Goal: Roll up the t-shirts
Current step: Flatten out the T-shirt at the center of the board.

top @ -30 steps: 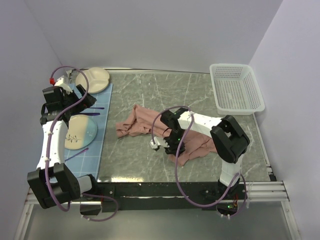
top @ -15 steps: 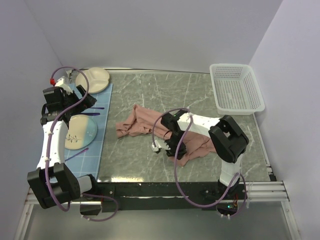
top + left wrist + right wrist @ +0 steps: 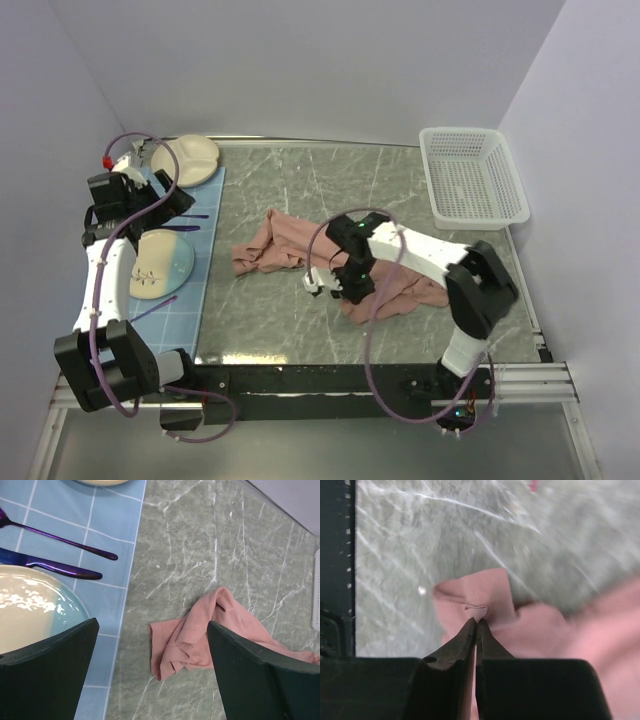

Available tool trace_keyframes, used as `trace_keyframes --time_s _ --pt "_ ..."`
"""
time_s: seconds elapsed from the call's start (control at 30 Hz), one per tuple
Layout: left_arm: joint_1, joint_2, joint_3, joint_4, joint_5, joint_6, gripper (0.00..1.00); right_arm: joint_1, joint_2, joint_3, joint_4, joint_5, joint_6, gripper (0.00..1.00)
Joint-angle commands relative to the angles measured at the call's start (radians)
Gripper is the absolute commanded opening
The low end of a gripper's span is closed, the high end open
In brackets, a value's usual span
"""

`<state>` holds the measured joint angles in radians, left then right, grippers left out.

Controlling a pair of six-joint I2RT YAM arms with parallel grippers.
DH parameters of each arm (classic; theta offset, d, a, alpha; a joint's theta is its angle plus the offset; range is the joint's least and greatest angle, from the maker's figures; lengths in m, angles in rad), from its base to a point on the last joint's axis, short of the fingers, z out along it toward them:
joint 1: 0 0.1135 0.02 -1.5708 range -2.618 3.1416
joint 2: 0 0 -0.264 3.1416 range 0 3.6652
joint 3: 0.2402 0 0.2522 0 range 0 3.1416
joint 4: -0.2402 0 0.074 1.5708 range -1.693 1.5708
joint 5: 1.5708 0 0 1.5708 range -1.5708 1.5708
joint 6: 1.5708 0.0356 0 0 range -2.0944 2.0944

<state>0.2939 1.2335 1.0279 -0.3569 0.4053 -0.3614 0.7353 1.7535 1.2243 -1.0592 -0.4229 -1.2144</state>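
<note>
One dusty-pink t-shirt [image 3: 280,240] lies crumpled across the middle of the marble table. My right gripper [image 3: 347,289] is just above the shirt's near part. In the right wrist view its jaws are shut, pinching a stitched fold of the t-shirt [image 3: 485,592] at the gripper tip [image 3: 477,621]. My left gripper [image 3: 180,203] hovers at the left over the blue mat's edge. In the left wrist view it [image 3: 155,680] stands wide open and holds nothing, with the shirt's left end [image 3: 195,635] below and between its fingers [image 3: 50,670].
A white mesh basket [image 3: 472,178] stands at the back right. A blue tiled mat [image 3: 207,255] on the left carries a cream plate [image 3: 186,158], a pale blue plate [image 3: 160,262], a purple spoon [image 3: 60,539] and a knife [image 3: 50,566].
My right gripper has gone from part open to shut on a fold of the shirt, and its elbow has moved to the right. The left arm has stayed still.
</note>
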Motion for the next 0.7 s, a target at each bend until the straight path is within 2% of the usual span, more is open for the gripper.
trace_keyframes --time_s 0.0,0.13,0.23,0.37,0.53,0.67 --pt "-0.061 0.059 0.069 0.021 0.017 0.041 0.97 -0.034 -0.187 0.087 -0.106 0.059 0.07 0.06" --pt "-0.14 0.092 0.104 0.016 0.013 0.065 0.97 -0.068 -0.262 0.1 -0.142 0.095 0.113 0.08" --pt "-0.173 0.115 0.109 0.039 0.026 0.044 0.98 -0.071 -0.296 0.04 -0.098 0.113 0.142 0.08" --pt "-0.197 0.132 0.11 0.041 0.05 0.045 0.98 -0.07 -0.287 -0.078 0.051 0.093 0.182 0.08" --pt "-0.216 0.121 0.095 0.033 0.052 0.045 0.98 -0.054 -0.142 -0.097 0.206 0.009 0.262 0.12" --pt "-0.213 0.101 0.097 0.013 0.029 0.068 0.98 -0.04 -0.045 -0.059 0.193 -0.039 0.222 0.18"
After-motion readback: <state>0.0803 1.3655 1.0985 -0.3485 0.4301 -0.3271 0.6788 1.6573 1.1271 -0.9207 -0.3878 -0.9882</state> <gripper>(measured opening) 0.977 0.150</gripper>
